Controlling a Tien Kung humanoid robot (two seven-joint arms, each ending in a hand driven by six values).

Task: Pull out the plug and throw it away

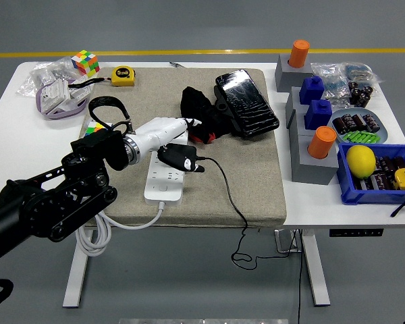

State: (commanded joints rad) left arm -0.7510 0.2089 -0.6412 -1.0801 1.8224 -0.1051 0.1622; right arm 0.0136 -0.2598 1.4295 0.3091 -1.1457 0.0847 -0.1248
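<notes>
A white power strip (164, 185) lies on the grey mat (256, 182), left of its centre. A black plug (180, 157) with a thin black cable (224, 185) sits over the strip's far end. I cannot tell whether it is still seated in the socket. My left hand (175, 142), white on a black arm, reaches in from the left and is curled over the plug, gripping it from above. The cable runs right across the mat and drops over the table's near edge. The right arm is out of view.
A black pouch (246, 102) and a black cloth (198, 111) lie just behind the hand. A Rubik's cube (85, 62), a tape measure (124, 75) and plastic bags (50, 84) are at the back left. Grey stands with orange and blue pieces (315, 142) and a blue bin (374, 177) with a lemon are at the right.
</notes>
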